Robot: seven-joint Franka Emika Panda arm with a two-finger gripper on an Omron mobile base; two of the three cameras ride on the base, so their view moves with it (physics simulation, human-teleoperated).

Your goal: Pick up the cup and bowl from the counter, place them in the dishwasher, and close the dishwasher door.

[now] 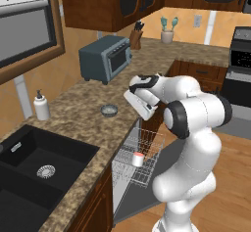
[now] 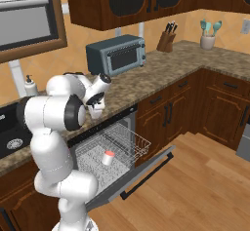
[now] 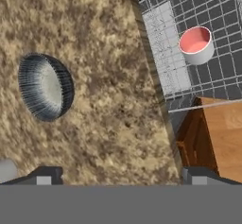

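Brown speckled granite covers the bench, which runs from a black sink at the lower left past a white soap bottle to a blue-grey toaster oven, a knife block and a pot of teal utensils in the far corner. In this left base view the bowl sits on the granite near the bench edge, and the tool hangs just beside it, above the open dishwasher. The cup stands upright in the white wire rack. A black stove stands at the right over a wood floor.

From the right base view, the dishwasher door lies folded down with its black bar handle toward the room; the cup is in the pulled-out rack. Dark wood cabinets line the corner.

In the hand view the tool's fingertips stand wide apart, holding nothing. The bowl lies on granite at left; the cup sits in the rack at upper right.
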